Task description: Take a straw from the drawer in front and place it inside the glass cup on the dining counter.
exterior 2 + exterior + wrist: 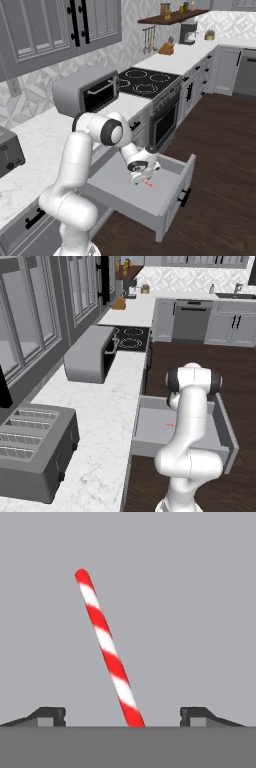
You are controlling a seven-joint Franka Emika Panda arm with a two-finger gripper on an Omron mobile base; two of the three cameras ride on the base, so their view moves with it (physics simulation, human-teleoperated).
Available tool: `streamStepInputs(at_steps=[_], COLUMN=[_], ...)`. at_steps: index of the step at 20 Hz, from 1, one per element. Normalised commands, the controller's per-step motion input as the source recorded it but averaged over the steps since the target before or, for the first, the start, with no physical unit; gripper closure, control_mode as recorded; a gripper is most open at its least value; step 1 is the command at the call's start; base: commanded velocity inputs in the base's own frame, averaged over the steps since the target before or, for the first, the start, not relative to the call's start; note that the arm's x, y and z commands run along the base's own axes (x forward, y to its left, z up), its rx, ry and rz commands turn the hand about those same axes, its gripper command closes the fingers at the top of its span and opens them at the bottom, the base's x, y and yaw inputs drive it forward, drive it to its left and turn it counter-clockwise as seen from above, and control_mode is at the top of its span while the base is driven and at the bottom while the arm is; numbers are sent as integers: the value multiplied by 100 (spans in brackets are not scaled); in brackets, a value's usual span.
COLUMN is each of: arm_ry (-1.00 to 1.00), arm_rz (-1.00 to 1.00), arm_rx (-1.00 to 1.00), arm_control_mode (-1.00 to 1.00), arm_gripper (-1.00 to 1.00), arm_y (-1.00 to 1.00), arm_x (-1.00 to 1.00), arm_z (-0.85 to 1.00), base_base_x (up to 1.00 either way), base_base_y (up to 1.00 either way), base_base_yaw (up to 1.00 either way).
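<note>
We see even, soft rendered light with faint shadows, no glare; both base views look slightly blurred, while the hand view stays sharp.

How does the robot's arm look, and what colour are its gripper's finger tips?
The arm has smooth, rounded, glossy white segments, with dark bands at the joints. No cables or markings are visible. The gripper has two small dark finger tips, low and wedge-shaped, each with a lighter grey patch.

Dark wood floor (235, 376), grey cabinets (45, 25), white marble worktop (107, 406), patterned tile backsplash (135, 35).
</note>
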Motion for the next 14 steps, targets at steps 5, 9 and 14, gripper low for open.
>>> streamStepInputs(at_steps=[5, 9, 14], arm_ry=[-2, 0, 0], arm_rz=[0, 0, 0], arm_rx=[-7, -4, -6], arm_control_mode=[-100, -100, -100], arm_gripper=[-100, -100, 100], arm_y=[10, 7, 13], arm_x=[5, 1, 0], arm_z=[-29, -34, -46], base_base_x=[0, 0, 0], base_base_y=[0, 0, 0], base_base_yaw=[0, 0, 0])
